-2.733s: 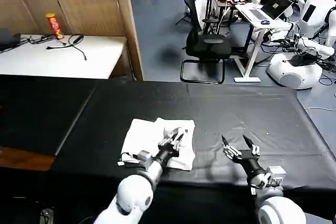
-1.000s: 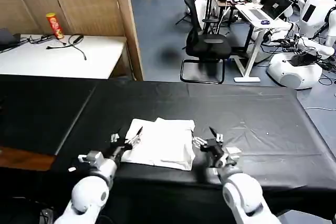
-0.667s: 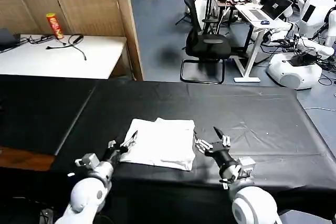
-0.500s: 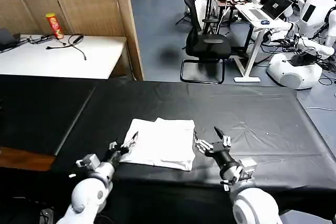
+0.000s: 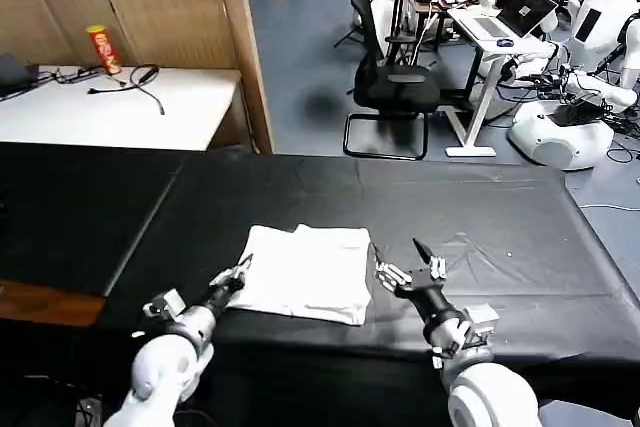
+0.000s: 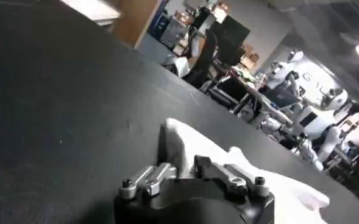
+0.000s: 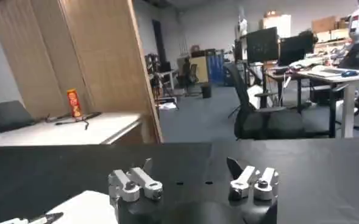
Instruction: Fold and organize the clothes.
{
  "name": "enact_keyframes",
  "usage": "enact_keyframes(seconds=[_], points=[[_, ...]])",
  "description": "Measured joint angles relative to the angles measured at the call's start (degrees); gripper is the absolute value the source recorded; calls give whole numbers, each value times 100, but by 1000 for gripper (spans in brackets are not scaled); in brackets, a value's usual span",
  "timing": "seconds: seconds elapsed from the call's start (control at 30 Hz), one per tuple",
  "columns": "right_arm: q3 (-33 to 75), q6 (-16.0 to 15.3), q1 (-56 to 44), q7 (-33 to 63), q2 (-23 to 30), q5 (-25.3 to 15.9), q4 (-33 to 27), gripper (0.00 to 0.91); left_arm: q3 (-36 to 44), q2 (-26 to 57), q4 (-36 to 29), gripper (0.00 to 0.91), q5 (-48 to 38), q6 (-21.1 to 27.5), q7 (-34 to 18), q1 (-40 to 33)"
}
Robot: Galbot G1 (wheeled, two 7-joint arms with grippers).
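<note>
Left tool shut, seemingly pinching T-shirt's edge; right tool spread near it, holding nothing.

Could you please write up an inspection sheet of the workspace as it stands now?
Surface: table under a black cover, lightly wrinkled.
Job's things: T-shirt lies folded into a flat white rectangle, plain side up.
Clutter: nothing seen on the black cover.
Grippers: left gripper shut on the shirt's left edge; right gripper open beside its right edge; only the left holds cloth.
Cables: black cable on the white side table.
Surroundings: red can, office chair, desk with laptop, parked robots.
</note>
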Motion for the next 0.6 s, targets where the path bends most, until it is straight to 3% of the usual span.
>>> enact_keyframes(seconds=[0.1,0.27,0.6], points=[[61,46,-30,-1,6,-22,-35,878,-47,107,-129,0,731,-119,310,37],[165,74,-53,-6,-7,-49,-86,878,-254,407,-453,0,2060,-49,390,2],[90,190,-76,-10,74,-95,-233,878,-1165,1790,-1045,0,2461,140,556,32]])
